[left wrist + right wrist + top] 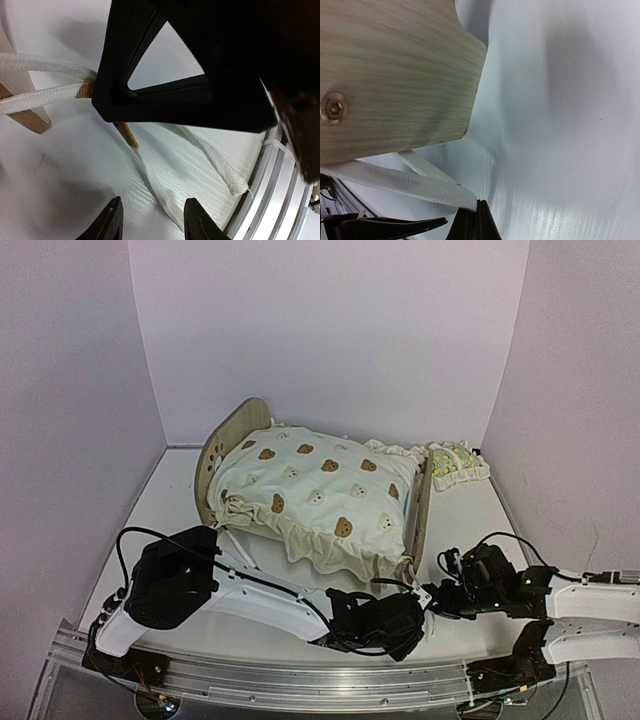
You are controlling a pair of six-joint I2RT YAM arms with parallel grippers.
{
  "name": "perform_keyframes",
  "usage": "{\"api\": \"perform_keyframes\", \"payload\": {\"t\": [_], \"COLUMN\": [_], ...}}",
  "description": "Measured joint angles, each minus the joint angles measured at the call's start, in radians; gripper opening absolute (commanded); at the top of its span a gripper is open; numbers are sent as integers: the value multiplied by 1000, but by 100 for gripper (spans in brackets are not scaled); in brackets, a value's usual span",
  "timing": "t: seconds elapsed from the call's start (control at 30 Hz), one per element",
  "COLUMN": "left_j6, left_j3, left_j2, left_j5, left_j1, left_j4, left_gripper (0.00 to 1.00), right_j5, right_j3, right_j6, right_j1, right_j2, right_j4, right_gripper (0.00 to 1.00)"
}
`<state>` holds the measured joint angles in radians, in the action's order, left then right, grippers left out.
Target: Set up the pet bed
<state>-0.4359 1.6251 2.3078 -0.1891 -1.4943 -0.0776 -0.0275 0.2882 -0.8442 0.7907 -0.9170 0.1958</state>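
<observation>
**A:** What does the top view give that the wrist views don't?

**B:** The whole bed (pixel 225 445). It sits mid-worktop (pixel 150 530) with a bear-print cushion (pixel 320 490) laid over it, and a pillow (pixel 458 462) lies just beyond its right end. Both arms reach toward the bed's near right corner. The left fingers (pixel 405 625) are just beside the right fingers (pixel 440 598).

**A:** And up close?

**B:** The left wrist view shows the left fingers (pixel 152 220) apart, with a white strap (pixel 160 195) lying on the worktop between them, not gripped. Wooden parts of the bed sit up and to the left. In the right wrist view an end board (pixel 395 65) with a bolt (pixel 334 107) fills the upper left. The right fingers (pixel 476 220) are together below it, and a strap end reaches their tips.

**A:** Is it pinched?

**B:** I cannot tell, because the contact falls at the picture's bottom edge.

**A:** What else is hard to make out?

**B:** From above, the cushion covers the bed's base and the arm bodies hide both sets of fingertips. A dark triangular frame (pixel 165 65) blocks much of the left wrist view.
</observation>
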Motion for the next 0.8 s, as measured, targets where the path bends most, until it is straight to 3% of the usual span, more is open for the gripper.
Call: {"api": "perform_keyframes", "payload": {"t": [0.17, 0.33, 0.57, 0.8], "left_j6": [-19, -34, -43, -54], "left_j3": [29, 45, 50, 49], "left_j2": [25, 40, 48, 49], "left_j5": [-22, -48, -68, -84], "left_j1": [-7, -14, -19, -26], "left_j4": [-1, -3, -4, -37], "left_gripper": [43, 30, 34, 32], "right_j5": [-26, -33, -32, -24], "right_j3": [0, 0, 0, 0], "right_j6": [-6, -10, -11, -10], "right_j1": [-2, -3, -3, -2], "right_j2": [11, 16, 25, 30], "right_j4": [24, 40, 52, 49], "right_gripper": [0, 0, 0, 0]}}
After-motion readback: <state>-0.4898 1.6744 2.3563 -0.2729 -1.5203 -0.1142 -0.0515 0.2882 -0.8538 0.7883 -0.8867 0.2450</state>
